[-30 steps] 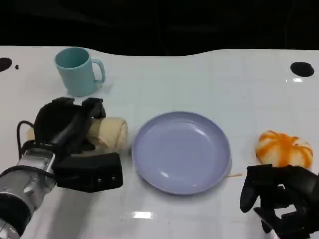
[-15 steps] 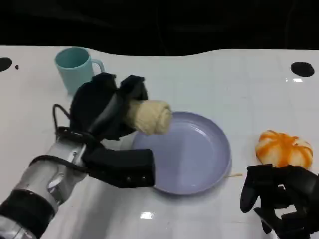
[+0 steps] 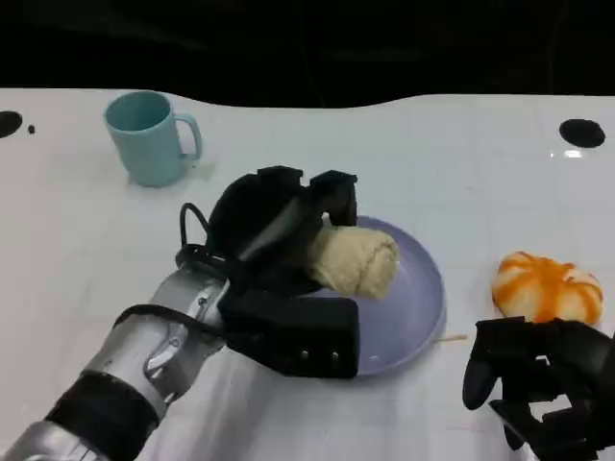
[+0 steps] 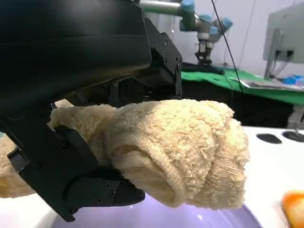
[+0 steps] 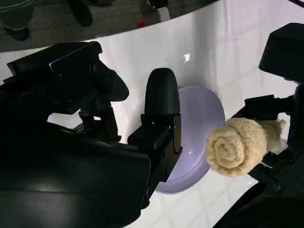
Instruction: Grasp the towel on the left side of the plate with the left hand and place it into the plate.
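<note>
My left hand (image 3: 274, 235) holds a rolled cream towel (image 3: 356, 261) just above the left part of the lavender plate (image 3: 418, 303). In the left wrist view the towel (image 4: 180, 152) sits between my black fingers (image 4: 90, 190), with the plate's rim (image 4: 247, 221) beneath it. From the right wrist view the towel roll (image 5: 232, 147) hangs over the plate (image 5: 199, 123), end-on. My right hand (image 3: 543, 384) rests at the table's front right with fingers apart, holding nothing.
A teal mug (image 3: 149, 134) stands at the back left. An orange-and-white striped object (image 3: 548, 286) lies right of the plate, close to my right hand. Black round marks (image 3: 581, 133) sit near the table's far corners.
My left hand has lifted the towel from the table left of the plate and carried it rightward to above the plate. The right hand has stayed still.
</note>
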`<state>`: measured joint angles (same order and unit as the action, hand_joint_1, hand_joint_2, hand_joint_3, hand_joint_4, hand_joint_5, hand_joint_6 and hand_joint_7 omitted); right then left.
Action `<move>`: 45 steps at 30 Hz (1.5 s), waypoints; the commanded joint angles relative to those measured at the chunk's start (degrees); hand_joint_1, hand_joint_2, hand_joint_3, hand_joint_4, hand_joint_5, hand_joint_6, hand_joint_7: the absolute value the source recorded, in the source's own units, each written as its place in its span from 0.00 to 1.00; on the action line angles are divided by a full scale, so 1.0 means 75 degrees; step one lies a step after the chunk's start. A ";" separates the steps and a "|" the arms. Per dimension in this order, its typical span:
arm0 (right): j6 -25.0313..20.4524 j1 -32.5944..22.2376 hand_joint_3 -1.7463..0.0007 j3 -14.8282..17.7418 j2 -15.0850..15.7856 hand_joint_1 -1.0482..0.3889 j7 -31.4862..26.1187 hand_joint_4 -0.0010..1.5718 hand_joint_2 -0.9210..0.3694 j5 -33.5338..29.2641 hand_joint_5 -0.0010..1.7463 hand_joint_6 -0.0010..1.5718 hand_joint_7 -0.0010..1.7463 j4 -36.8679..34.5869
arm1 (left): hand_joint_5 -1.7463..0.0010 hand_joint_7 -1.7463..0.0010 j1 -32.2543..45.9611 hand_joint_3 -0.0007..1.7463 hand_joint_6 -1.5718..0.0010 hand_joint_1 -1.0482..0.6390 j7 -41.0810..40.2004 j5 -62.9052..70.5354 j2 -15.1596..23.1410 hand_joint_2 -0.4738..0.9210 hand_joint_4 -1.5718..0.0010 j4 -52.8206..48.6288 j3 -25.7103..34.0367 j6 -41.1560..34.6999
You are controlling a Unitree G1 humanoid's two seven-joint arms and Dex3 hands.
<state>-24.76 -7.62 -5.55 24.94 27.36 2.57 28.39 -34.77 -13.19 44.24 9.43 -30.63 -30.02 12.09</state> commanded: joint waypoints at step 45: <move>0.0022 0.0031 0.44 0.0154 0.0109 0.80 0.0085 0.42 0.20 0.0119 0.97 0.41 0.83 -0.0042 | 0.39 0.78 0.4118 0.36 0.44 0.55 0.4523 -0.4813 0.0756 0.89 0.52 0.6214 0.2803 -0.2256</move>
<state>-24.79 -7.58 -5.17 25.04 27.79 2.98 28.23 -6.72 19.80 12.93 15.87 13.50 -11.74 -2.23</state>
